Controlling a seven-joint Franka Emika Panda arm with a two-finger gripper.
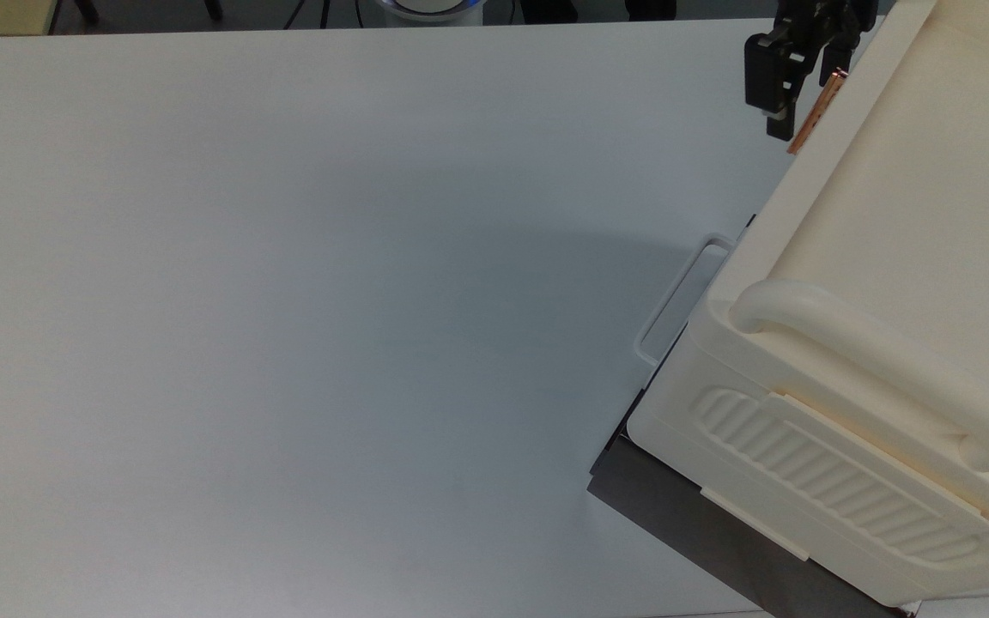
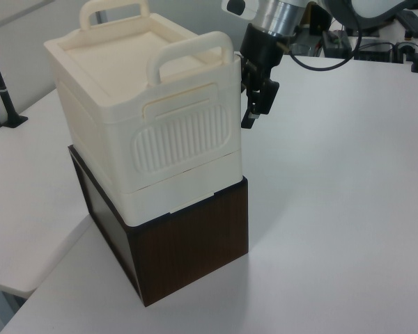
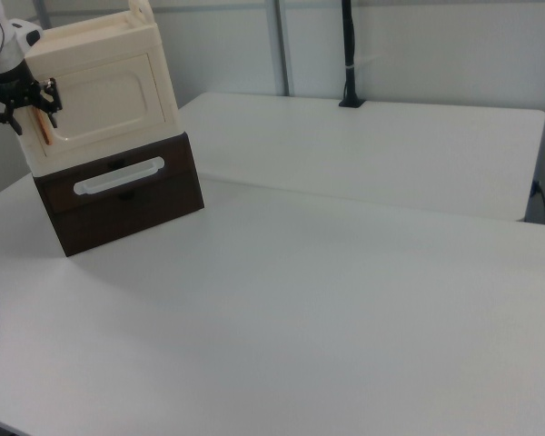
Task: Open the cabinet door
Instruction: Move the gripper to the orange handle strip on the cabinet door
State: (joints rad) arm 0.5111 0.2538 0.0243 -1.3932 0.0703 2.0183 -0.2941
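Stage: reaching in, nothing pulled yet | gripper (image 3: 23,107) spread wide, straddling the copper bar handle (image 3: 44,128), gripping nothing | cabinet door (image 3: 100,102) shut flush on the cream cabinet atop the dark drawer base (image 3: 127,198) | left: clamp, swing open

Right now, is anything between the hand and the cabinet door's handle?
Nothing visible. The hand is already at the orange handle on the door, with one finger on each side of it.
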